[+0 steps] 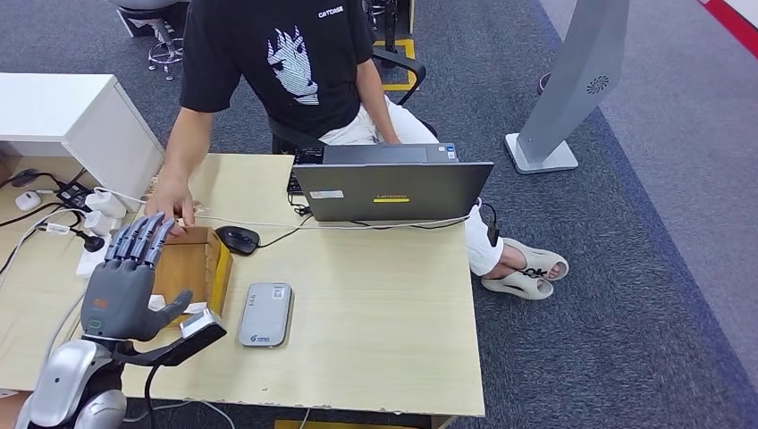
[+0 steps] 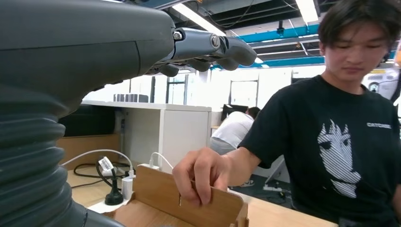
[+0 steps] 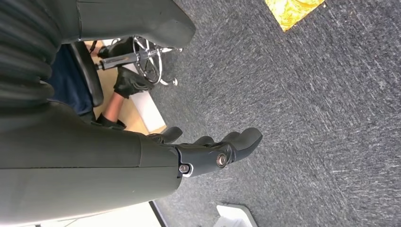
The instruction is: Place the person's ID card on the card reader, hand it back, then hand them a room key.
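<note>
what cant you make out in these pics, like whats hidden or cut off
- Inside of the open wooden box, head view: largely covered by the robot's raised left hand.
- What the person's hand pinches at the box's far wall, left wrist view: their fingers hide it; a card cannot be confirmed.
- Print on the grey rounded card reader, head view: too small to read.
- Right hand, right wrist view: over carpet, apparently empty.

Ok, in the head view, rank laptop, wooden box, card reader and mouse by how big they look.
1. Laptop, clearly the largest.
2. Wooden box, though the left hand covers part of it.
3. Card reader.
4. Mouse, the smallest.
</note>
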You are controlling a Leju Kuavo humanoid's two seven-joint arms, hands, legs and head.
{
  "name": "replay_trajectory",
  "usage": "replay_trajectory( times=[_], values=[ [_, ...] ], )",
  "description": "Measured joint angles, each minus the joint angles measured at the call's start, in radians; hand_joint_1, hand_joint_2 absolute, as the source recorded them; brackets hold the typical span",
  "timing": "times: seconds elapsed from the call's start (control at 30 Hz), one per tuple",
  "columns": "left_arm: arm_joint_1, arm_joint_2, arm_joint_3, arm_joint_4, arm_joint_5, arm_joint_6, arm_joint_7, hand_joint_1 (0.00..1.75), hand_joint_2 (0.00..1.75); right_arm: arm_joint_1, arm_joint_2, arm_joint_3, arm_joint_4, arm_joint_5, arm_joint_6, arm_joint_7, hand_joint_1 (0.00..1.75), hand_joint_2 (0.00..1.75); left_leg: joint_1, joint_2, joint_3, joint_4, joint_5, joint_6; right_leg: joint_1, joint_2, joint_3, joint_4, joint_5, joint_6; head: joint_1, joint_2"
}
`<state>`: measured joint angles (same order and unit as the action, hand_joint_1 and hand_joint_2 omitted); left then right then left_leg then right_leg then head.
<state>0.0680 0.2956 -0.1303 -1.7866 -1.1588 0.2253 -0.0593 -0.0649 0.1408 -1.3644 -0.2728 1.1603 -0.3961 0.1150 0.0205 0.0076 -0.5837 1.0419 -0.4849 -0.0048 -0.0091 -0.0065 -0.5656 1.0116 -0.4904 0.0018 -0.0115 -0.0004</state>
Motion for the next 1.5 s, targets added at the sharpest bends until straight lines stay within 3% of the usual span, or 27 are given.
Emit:
replay_trajectory(
  times=[0.53, 1.5],
  values=[
    [0.075, 0.108, -0.044, -0.104, -0.150, -0.015, 0.096, 0.00, 1.75, 0.001, 0.011, -0.029, 0.000, -0.029, -0.010, -0.001, 0.00, 1.75, 0.000, 0.000, 0.000, 0.000, 0.000, 0.000, 0.000, -0.001, 0.000, 0.000, 0.000, 0.000, 0.000, 0.000],
    [0.082, 0.122, -0.044, -0.111, -0.152, -0.014, 0.096, 0.00, 1.75, 0.001, 0.016, -0.033, -0.002, -0.029, -0.011, -0.001, 0.00, 1.75, 0.000, 0.000, 0.000, 0.000, 0.000, 0.000, 0.000, -0.001, 0.000, 0.000, 0.000, 0.000, 0.000, 0.000]
  ],
)
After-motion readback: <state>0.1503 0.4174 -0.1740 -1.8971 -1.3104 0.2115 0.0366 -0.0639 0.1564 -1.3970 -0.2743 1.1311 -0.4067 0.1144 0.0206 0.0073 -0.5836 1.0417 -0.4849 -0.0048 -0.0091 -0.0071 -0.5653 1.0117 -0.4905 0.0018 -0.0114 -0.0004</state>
